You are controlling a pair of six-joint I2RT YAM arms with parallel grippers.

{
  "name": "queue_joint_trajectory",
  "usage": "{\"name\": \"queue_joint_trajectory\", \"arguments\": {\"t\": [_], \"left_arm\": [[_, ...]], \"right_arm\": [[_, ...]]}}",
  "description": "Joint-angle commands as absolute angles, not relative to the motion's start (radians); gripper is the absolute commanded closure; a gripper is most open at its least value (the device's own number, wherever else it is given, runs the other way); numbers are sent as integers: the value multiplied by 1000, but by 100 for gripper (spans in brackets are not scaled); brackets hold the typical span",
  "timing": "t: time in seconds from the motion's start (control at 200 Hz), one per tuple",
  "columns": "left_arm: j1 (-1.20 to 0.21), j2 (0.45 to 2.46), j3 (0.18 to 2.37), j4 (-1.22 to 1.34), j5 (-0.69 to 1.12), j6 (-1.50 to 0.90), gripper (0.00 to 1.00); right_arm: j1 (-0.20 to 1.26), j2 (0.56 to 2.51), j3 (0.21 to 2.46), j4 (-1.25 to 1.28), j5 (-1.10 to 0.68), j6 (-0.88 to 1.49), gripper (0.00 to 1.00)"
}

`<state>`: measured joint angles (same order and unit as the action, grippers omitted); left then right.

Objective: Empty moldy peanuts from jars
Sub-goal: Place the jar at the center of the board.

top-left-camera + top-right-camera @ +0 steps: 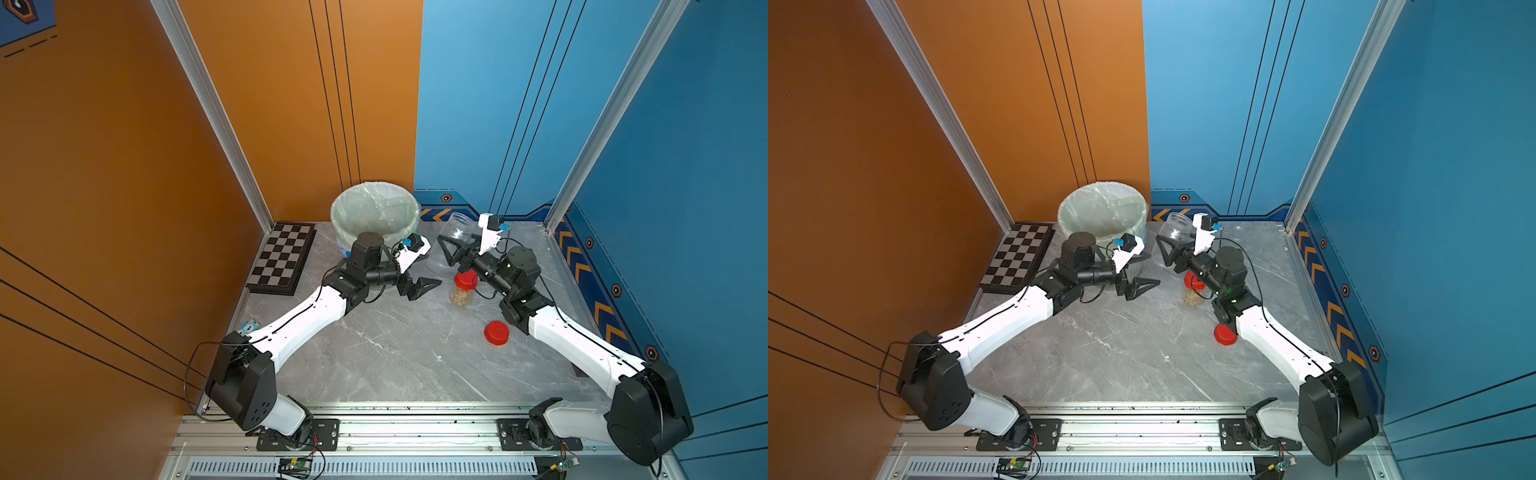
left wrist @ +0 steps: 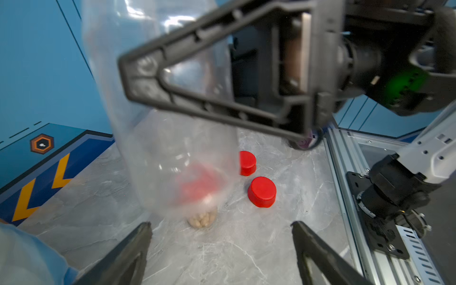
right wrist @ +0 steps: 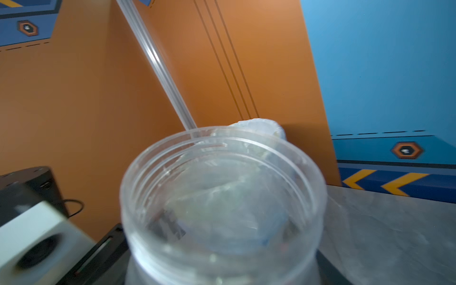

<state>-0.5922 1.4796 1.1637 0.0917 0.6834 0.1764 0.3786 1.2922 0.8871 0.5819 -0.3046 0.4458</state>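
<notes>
Far left: chessboard (image 1: 282, 257) lies flat at the table edge, not involved. Next along, a bag-lined bin (image 1: 376, 185) stands at the back of the table (image 1: 395, 357).

Left gripper (image 2: 220, 225) hangs well above the table just in front of the bin. Its fingers are spread apart, with nothing between them in the left wrist view.

Right gripper (image 1: 452, 240) is clamped on the body of the held jar (image 1: 459, 222), which is off the table just right of the bin. The jar has no lid, and its mouth tilts up and slightly away from the bin. The right wrist view looks straight into the mouth and shows no nuts, only clear plastic. Judged empty, or nearly.

Under the right arm (image 1: 552, 332), the lidded jar (image 1: 462, 291) stands upright on the table. Its red cap (image 1: 465, 280) is on and peanuts (image 1: 459, 297) are piled in the bottom. These nuts are not yet dumped. To its right a loose lid (image 1: 496, 332) lies flat. The left wrist view shows a second loose lid (image 2: 247, 162) near it. Third jar: cannot tell where it is.

Step in hand, my reading: finish with the held jar, then go to the lidded one. To do it well:
- If any nuts cling, bring the mouth fully over the bin rim before tipping past level, so nothing lands on the table.
- Set the jar down upright, clear of the lidded jar and both lids.
- Keep the right arm high, since the lidded jar sits close beneath it and looks easy to topple.
</notes>
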Motion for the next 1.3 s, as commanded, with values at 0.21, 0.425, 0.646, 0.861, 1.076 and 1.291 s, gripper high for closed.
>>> {"name": "queue_joint_trajectory", "arguments": {"t": [0.21, 0.425, 0.646, 0.861, 1.076, 1.291], "left_arm": [[-616, 1360, 1144, -11, 639, 258, 7], [-615, 1281, 1096, -31, 427, 286, 7], [-611, 1269, 1037, 15, 268, 283, 7], [-611, 1261, 973, 46, 264, 287, 5], [-605, 1261, 960, 66, 278, 288, 4], [-600, 1255, 955, 65, 284, 288, 4]], "right_arm": [[171, 1221, 838, 433, -113, 287, 52], [14, 1320, 739, 545, -24, 287, 51], [-124, 1555, 708, 751, -62, 321, 51], [-155, 1739, 762, 817, -36, 284, 51], [-148, 1838, 804, 844, 17, 245, 51], [-103, 1874, 851, 798, 116, 201, 47]]}}
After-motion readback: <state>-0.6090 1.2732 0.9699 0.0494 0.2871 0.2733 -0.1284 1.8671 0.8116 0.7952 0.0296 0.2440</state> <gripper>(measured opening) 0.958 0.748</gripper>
